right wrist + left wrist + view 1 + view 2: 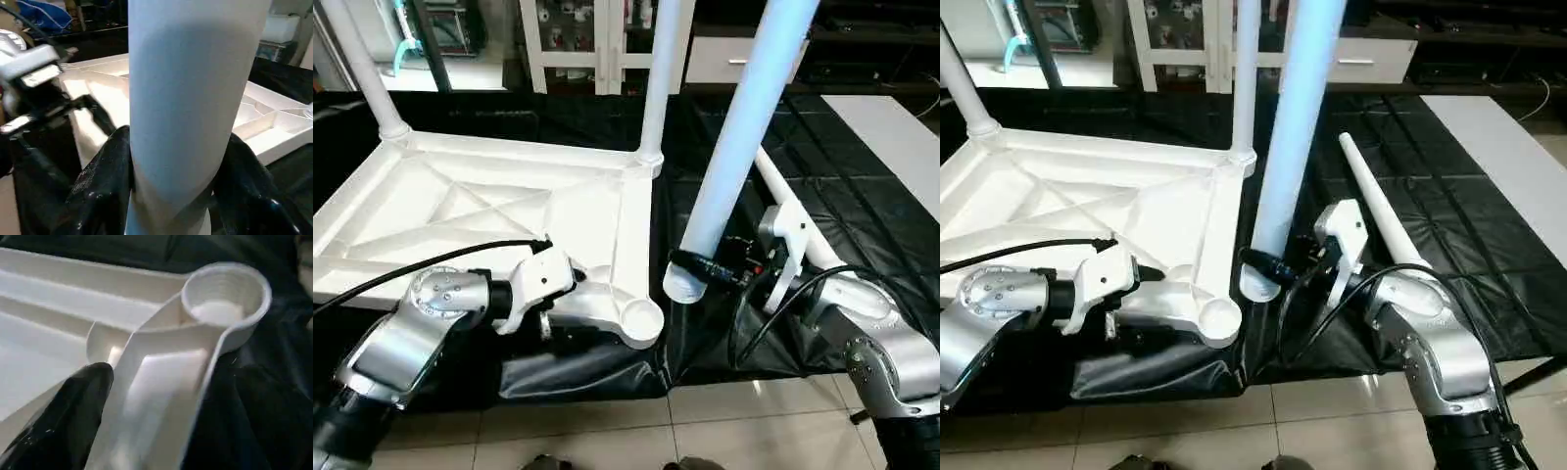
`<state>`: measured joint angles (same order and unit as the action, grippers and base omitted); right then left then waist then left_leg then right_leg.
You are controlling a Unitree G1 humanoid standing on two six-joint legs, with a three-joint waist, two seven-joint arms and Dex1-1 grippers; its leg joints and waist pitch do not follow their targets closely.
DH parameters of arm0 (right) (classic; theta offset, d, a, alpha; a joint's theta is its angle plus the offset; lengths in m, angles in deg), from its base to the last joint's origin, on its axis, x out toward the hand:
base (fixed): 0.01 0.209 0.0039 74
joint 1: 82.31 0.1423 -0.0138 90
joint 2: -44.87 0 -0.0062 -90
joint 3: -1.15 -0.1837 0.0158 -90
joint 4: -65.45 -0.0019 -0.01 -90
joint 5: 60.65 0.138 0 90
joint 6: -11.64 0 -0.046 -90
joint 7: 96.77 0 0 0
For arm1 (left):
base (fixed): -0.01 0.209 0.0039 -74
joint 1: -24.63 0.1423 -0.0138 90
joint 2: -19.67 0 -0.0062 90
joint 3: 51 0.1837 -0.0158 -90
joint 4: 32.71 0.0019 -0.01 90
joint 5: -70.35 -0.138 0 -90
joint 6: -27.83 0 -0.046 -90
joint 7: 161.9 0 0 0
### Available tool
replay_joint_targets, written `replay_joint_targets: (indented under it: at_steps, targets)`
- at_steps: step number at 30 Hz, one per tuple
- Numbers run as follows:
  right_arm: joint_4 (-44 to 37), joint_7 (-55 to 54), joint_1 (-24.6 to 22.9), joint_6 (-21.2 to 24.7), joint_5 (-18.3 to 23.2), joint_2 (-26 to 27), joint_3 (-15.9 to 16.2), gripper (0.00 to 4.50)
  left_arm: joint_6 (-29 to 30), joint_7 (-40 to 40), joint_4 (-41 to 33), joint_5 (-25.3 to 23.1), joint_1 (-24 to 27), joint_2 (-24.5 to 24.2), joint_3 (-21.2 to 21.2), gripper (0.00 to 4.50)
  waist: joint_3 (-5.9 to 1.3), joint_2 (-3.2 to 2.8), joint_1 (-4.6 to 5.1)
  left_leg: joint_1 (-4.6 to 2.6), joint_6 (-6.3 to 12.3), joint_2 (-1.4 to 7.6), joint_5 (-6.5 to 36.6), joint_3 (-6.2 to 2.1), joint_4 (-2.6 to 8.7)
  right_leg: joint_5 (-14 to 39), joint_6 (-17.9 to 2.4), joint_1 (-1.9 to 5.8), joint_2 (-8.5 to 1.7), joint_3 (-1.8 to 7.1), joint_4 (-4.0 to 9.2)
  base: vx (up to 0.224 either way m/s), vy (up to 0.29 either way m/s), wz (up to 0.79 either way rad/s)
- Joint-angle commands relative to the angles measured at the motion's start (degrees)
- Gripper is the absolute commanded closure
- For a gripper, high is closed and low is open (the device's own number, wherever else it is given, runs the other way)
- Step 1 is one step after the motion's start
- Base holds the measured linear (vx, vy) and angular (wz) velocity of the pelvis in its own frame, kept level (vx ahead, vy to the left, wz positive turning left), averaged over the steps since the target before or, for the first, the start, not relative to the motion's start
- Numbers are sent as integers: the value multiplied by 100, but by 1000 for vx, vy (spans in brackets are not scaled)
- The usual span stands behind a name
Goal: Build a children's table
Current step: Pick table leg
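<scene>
Right gripper (697, 266) first: your two black fingers (102, 181) are clamped on either side of a white leg (744, 137), close to its open lower end. That leg leans up and away out of the head view, with its bottom end hanging just beside the near corner socket (641, 318) of the table top (460, 211), not in it. The silver forearm comes in low from the right with the wrist bent toward the top.

Left gripper (1136, 272) sits at the near rim of the table top, just to the left of that same socket. Your left wrist camera shows one black finger (73, 411) lying against a rib beside the socket, and the jaws stand wide open.

Table top is upside down on a black sheet (862, 186), ribbed underside up, diagonal ribs running to the corners. Two legs already stand upright in the far sockets (658, 78) (367, 73). One more leg (1381, 220) lies flat on the sheet to the right of the top, right behind your right wrist.

Near edge of the top sits right along the sheet's front edge, with tiled floor (607, 431) below. A white cabinet (597, 44) stands beyond the far legs.
</scene>
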<state>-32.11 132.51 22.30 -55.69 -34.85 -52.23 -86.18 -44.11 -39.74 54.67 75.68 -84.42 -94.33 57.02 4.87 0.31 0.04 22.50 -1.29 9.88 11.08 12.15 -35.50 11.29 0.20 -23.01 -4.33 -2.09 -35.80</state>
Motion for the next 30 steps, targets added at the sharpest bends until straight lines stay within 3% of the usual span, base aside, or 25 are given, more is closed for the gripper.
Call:
replay_joint_targets:
  at_steps: [1,6,7,8,18,25,30]
  targets:
    - [-34,173,55,-180,-19,-107,25,262,-253,-287,253,-177,-89,-179,192,4,-370,-34,16,-205,-92,352,1240,-217,530,1197,-1140,137,-354,273,442,0,0,0]
    - [-26,195,29,-252,-22,-119,33,262,-401,-416,502,-252,-144,-295,226,4,-393,-35,25,-204,33,343,977,-189,505,614,-1389,161,-343,260,385,0,0,0]
    - [-25,190,23,-263,-31,-117,28,262,-334,-506,528,-195,-135,-327,190,31,-393,-31,23,-208,52,344,980,-184,500,591,-1432,164,-350,263,383,0,0,0]
    - [-24,191,22,-265,-37,-115,24,262,-340,-536,538,-186,-128,-332,171,31,-389,-17,17,-211,63,349,991,-182,502,611,-1455,164,-352,262,384,0,0,0]
    - [138,225,122,-344,-101,-50,51,262,-502,-660,726,-223,-160,-340,141,122,-361,1,5,-217,-28,354,1256,-192,516,1133,-1353,144,-364,273,424,0,0,0]
    - [177,264,166,-372,-95,-48,84,262,-809,-691,1121,-436,-339,-451,114,193,-370,0,8,-217,24,349,1122,-187,508,943,-1365,145,-360,273,407,0,0,0]
    - [202,302,165,-390,-103,-59,71,262,-906,-777,1258,-409,-389,-534,37,206,-373,-16,2,-229,33,348,1103,-182,506,832,-1427,140,-354,268,394,0,0,0]
